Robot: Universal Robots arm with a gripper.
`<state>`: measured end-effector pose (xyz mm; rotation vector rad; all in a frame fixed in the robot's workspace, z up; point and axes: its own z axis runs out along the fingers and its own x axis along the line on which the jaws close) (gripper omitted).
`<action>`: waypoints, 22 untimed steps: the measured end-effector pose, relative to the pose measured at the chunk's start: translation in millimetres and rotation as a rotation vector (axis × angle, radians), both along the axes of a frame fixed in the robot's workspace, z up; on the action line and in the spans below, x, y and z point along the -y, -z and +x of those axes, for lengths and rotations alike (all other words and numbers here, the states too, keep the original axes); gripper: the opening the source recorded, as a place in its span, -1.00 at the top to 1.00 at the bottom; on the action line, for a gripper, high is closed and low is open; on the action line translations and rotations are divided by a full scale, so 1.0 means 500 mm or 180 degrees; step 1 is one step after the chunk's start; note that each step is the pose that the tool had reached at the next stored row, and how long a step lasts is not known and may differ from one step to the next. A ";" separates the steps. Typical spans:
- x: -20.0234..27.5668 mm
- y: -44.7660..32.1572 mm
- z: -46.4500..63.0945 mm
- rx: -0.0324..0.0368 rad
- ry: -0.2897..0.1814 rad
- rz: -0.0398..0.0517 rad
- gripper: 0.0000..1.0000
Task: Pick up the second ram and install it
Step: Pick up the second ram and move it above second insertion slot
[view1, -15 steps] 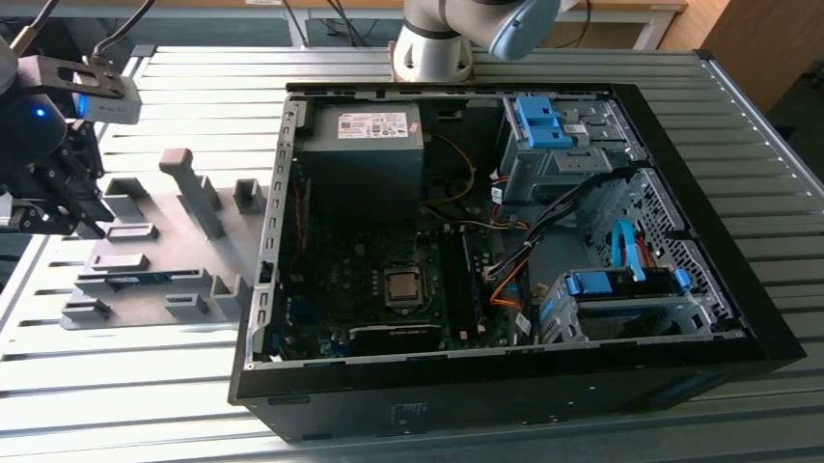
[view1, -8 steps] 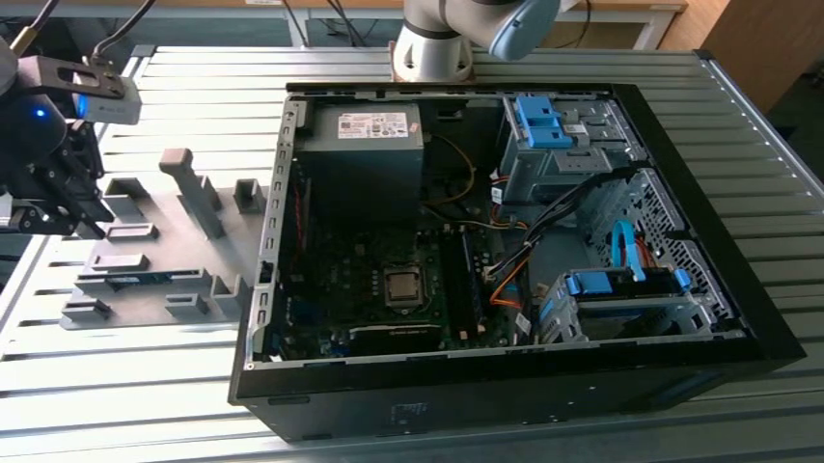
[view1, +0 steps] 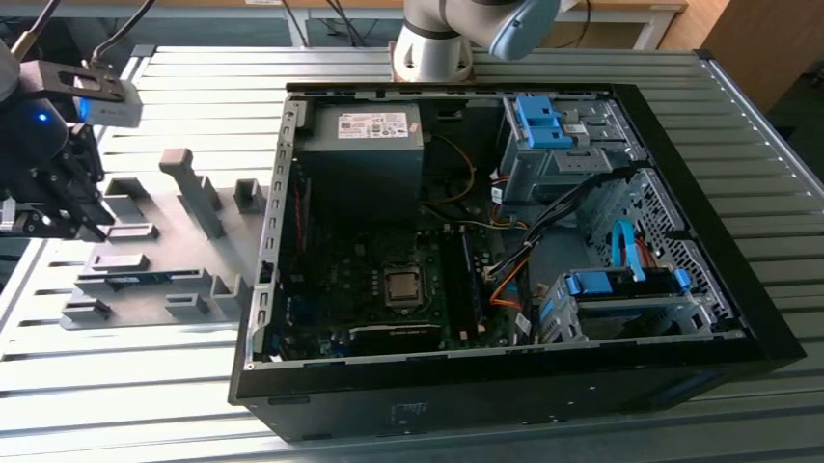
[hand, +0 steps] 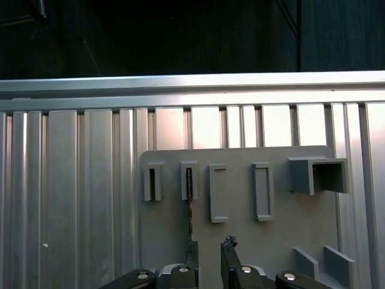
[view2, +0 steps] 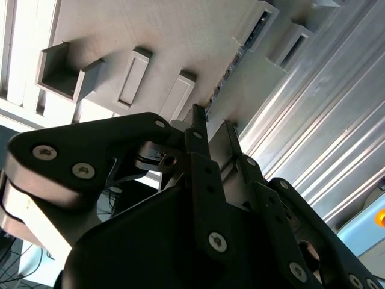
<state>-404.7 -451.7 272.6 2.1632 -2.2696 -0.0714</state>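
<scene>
the second ram (hand: 189,208) stands on edge in a slot of the grey fixture (hand: 283,229), lower middle of the first wrist view. the gripper (hand: 209,250) is near it, narrowly open and holding nothing. i judge the ram light, stiff and fragile; pinch its flat faces gently at mid-length.

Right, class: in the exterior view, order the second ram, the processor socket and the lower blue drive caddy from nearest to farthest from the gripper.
1. The second ram, in the grey fixture by the gripper.
2. The processor socket, toward the exterior view's right.
3. The lower blue drive caddy, farthest right.
</scene>
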 end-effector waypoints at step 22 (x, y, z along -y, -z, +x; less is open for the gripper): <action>0.0026 0.019 0.000 0.0000 -0.0001 0.0000 0.42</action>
